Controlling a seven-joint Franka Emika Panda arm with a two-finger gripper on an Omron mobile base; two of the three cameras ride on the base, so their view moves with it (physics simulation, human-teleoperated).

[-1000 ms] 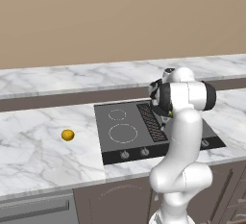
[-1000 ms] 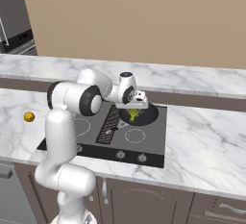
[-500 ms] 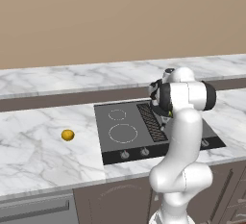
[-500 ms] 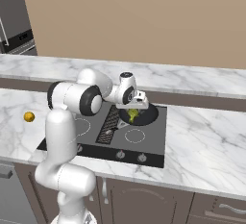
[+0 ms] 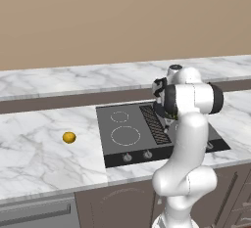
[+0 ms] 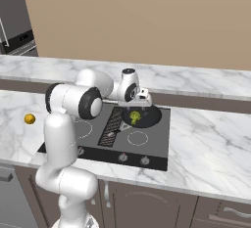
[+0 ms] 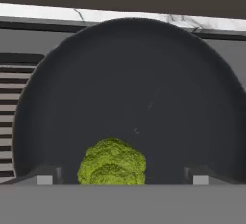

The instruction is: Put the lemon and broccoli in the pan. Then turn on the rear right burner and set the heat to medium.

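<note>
The broccoli (image 7: 112,162) lies in the pan (image 6: 153,118), which sits on the stove's (image 5: 113,148) rear right burner. The lemon (image 5: 69,137) rests on the tabletop (image 5: 34,158) left of the stove, well apart from the pan. The knobs (image 6: 133,159) line the stove's front edge.

I find no readable text, label, brand, number or sign anywhere around the stove (image 5: 147,134) in front of me.

The broccoli (image 7: 112,162) is bright green, the pan (image 7: 144,74) black, the lemon (image 5: 69,137) yellow-orange, the counter (image 5: 44,158) white marble with grey veins, the stove (image 5: 112,139) dark grey.
</note>
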